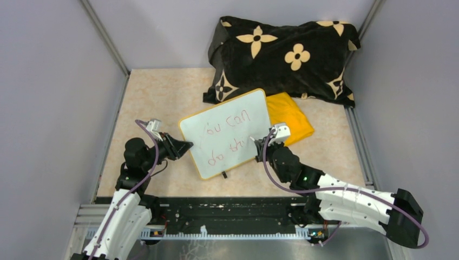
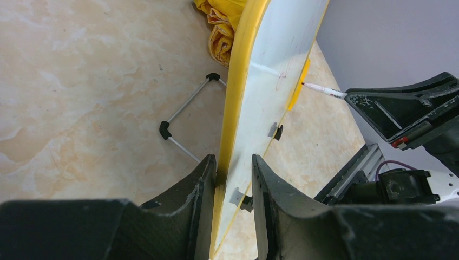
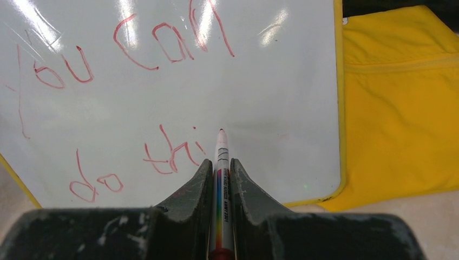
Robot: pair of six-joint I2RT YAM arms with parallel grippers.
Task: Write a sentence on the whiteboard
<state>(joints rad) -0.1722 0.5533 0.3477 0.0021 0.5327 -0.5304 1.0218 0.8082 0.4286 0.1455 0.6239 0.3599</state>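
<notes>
The right hand (image 3: 220, 163) is clamped on a marker (image 3: 221, 145). Its tip is held a little off the whiteboard (image 3: 281, 92) straight ahead, just right of the unfinished "thi" in the sentence (image 3: 171, 158). The left hand (image 2: 234, 162) pinches the board's rim, likely steadying it for writing.
</notes>
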